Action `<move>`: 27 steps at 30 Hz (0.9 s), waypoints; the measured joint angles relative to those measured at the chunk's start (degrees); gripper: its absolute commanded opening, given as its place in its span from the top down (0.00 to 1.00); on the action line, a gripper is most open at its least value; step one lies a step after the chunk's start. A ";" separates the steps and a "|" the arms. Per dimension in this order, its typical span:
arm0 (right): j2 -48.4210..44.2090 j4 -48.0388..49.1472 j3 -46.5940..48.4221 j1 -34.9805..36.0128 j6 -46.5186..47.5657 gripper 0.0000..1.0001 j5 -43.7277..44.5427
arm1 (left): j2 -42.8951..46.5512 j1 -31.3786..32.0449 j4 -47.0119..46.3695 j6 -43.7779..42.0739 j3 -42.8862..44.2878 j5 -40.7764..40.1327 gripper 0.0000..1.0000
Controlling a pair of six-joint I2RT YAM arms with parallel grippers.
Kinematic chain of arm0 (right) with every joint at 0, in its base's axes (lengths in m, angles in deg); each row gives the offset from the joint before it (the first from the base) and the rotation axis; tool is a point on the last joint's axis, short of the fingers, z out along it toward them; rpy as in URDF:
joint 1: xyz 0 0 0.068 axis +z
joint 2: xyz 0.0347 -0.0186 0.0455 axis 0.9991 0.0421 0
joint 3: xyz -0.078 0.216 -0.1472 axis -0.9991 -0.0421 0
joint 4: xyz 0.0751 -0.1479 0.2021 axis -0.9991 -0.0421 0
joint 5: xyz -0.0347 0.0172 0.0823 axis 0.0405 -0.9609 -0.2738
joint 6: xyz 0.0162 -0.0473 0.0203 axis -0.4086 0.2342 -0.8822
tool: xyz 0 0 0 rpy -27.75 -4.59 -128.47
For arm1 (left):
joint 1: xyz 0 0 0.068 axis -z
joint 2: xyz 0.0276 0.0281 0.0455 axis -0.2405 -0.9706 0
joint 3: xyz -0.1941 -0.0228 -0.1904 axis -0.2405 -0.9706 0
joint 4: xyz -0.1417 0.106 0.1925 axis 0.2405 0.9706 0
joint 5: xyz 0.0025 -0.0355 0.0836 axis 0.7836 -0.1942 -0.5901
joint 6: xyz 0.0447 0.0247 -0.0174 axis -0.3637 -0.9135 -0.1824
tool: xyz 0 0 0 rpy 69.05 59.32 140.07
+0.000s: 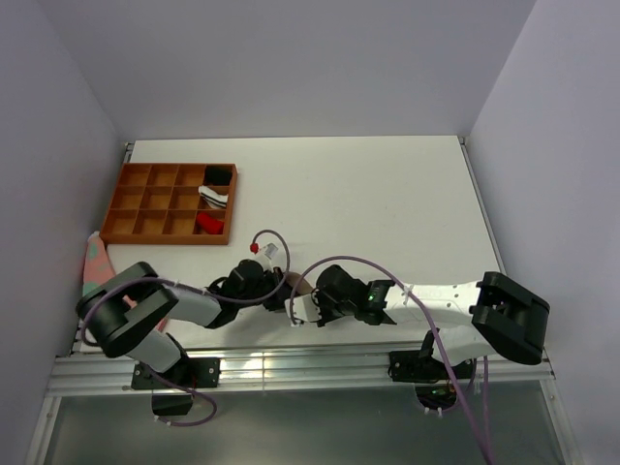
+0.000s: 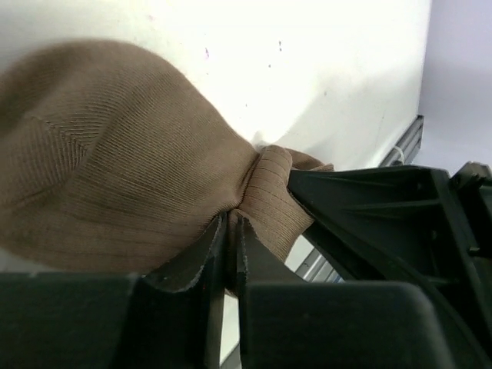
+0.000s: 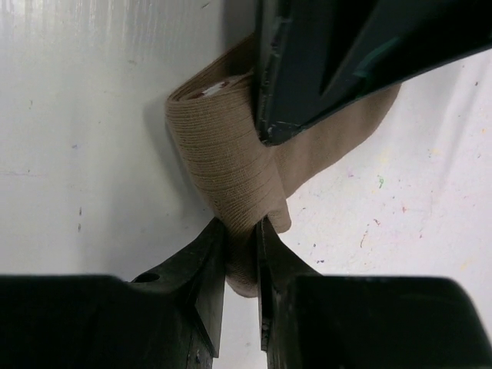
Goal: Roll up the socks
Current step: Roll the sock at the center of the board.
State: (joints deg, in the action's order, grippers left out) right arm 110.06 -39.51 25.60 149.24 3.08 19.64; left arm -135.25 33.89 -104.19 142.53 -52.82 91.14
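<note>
Three plain grey walls [image 1: 291,68] box a white, speck-marked tabletop [image 1: 387,203]. At its near middle the tan sock [image 2: 115,154] lies bunched, the left pincer [image 2: 232,227] and right pincer [image 3: 241,231] each nipped narrowly onto its fabric. A brown divided tray [image 1: 167,239] sits at rear left.

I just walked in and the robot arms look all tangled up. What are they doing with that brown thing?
Both arms are handling a tan sock near the front edge of the table. The left gripper pinches one fold of the fabric. The right gripper pinches another fold right beside it, so the sock is bunched up between them. It looks partly rolled, not finished yet.
</note>
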 measured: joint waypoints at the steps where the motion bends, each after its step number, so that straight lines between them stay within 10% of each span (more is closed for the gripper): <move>1: -0.09 0.15 -0.02 0.00 -0.22 0.87 0.13 | 1.95 -0.11 3.34 -0.26 0.68 -0.72 0.84; 15: -0.42 0.37 -0.55 0.11 -2.08 0.87 2.69 | 16.11 -2.51 38.93 -0.15 8.48 -15.15 0.76; 27: -0.04 0.15 -0.28 0.24 -2.38 0.87 2.93 | 13.90 -2.51 43.17 0.37 9.35 -15.63 0.72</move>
State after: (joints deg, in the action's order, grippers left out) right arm 110.01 -39.36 25.31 149.48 0.70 22.57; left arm -121.35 31.38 -61.02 142.90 -43.46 75.51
